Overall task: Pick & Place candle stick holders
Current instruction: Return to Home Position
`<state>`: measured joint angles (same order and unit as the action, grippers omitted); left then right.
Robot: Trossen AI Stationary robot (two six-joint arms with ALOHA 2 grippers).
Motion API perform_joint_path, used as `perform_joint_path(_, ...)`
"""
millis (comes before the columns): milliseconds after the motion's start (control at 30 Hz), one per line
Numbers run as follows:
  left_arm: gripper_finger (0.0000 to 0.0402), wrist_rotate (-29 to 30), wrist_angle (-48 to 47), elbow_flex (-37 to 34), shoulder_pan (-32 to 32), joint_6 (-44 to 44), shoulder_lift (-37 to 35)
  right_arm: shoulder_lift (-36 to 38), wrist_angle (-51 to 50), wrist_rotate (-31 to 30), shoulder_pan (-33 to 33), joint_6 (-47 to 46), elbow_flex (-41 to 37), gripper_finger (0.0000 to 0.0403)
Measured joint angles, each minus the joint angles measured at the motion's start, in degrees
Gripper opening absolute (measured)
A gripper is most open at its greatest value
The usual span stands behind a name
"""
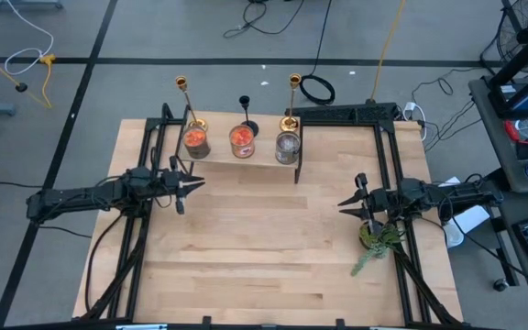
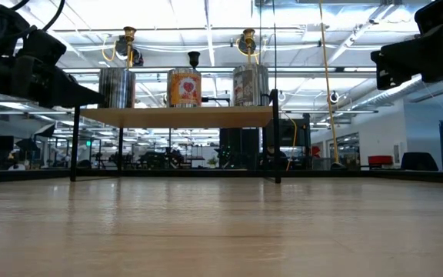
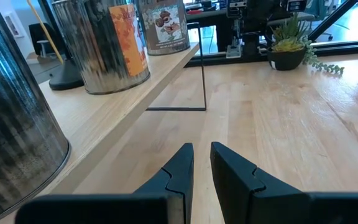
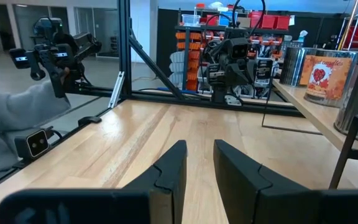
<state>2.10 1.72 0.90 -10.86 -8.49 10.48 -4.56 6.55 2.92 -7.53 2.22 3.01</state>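
Holders (image 1: 196, 123) behind tins (image 1: 242, 140), bases hidden (low view)

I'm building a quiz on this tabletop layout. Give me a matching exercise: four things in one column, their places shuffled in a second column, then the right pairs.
Column 1
1. black candle holder
2. green plant
3. silvery candle tin
4. left gripper

Column 2
A. on the table, close by the right gripper
B. right end of the row of tins on the shelf
C. between the left gold holder and the right gold holder
D. empty, in front of the shelf's left end

Pairs: 1-C, 2-A, 3-B, 4-D
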Motion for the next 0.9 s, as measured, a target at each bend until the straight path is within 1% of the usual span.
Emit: perform_joint_path(900,0.0060,0.0,1.0,-0.1,0.0,0.0,0.0,0.0,0.0,0.0,0.0,0.0,0.0,0.0075)
